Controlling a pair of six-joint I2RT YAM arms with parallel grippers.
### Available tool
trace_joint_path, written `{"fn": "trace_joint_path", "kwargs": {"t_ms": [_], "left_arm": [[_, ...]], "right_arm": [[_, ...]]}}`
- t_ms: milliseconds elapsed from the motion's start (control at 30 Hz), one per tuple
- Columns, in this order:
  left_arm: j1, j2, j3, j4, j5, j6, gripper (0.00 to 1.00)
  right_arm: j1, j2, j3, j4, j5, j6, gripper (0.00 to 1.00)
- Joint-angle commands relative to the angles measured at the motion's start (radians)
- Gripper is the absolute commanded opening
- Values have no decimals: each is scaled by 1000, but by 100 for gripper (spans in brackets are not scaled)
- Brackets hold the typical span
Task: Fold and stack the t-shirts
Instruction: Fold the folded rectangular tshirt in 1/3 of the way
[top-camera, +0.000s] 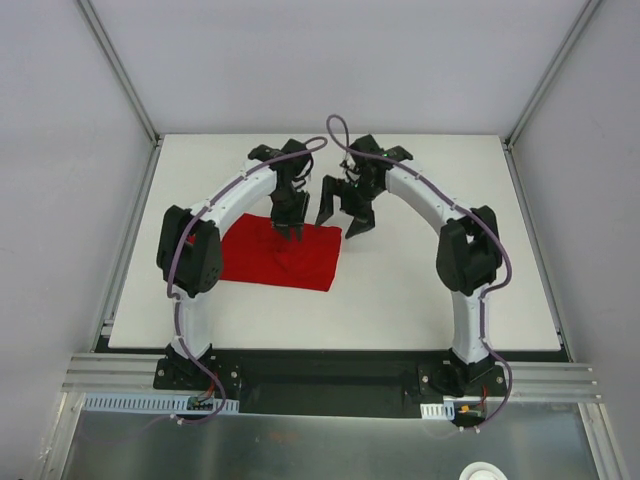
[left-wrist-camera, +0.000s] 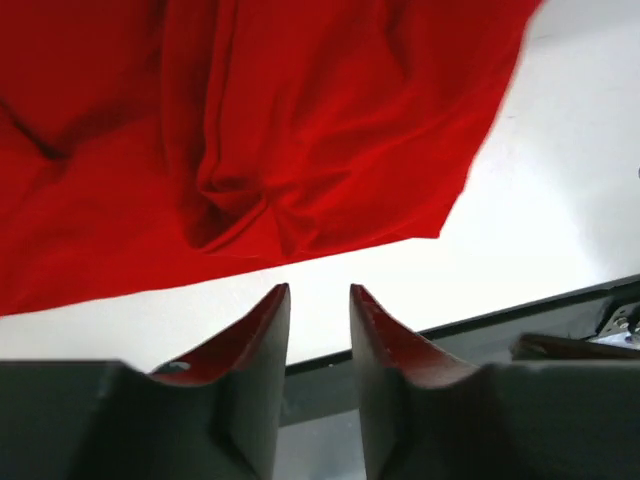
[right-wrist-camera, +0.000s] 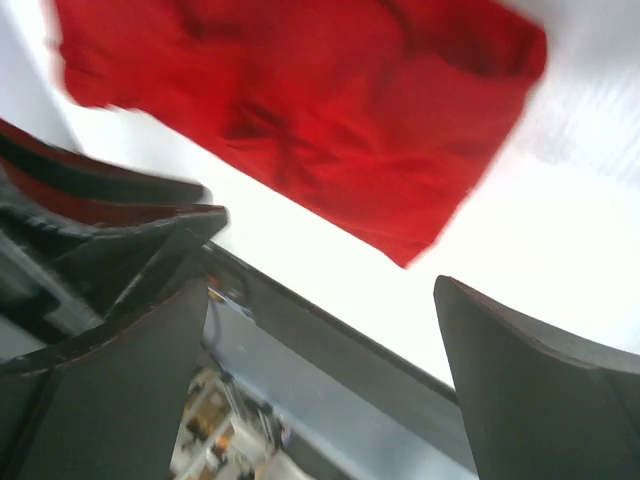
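Observation:
The red t-shirt (top-camera: 280, 255) lies folded into a rough rectangle on the left half of the white table (top-camera: 430, 290). My left gripper (top-camera: 289, 231) hangs over the shirt's far edge. In the left wrist view its fingertips (left-wrist-camera: 275, 305) stand a narrow gap apart above bare table, with nothing between them, and the wrinkled t-shirt (left-wrist-camera: 250, 130) lies just beyond. My right gripper (top-camera: 346, 222) hovers just right of the shirt's far right corner, jaws wide open and empty. The right wrist view shows the t-shirt (right-wrist-camera: 300, 110) lying clear of that gripper (right-wrist-camera: 322, 283).
A black rail (top-camera: 320, 365) and a metal frame run along the table's near edge, with both arm bases bolted there. Grey walls close in the left, right and back sides. The left gripper's fingers (right-wrist-camera: 110, 200) show at the left of the right wrist view.

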Motion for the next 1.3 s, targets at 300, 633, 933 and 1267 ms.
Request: {"fn": "trace_joint_path", "kwargs": {"t_ms": [300, 633, 933, 1267], "left_arm": [[4, -90, -220, 44, -113, -21, 61], [17, -43, -268, 55, -107, -44, 61], [17, 36, -266, 119, -45, -46, 63], [17, 79, -256, 116, -34, -52, 1]], "right_arm": [[63, 132, -15, -133, 37, -96, 100], [63, 172, 50, -143, 17, -92, 100], [63, 199, 5, -66, 4, -74, 100], [60, 242, 142, -8, -68, -8, 100]]}}
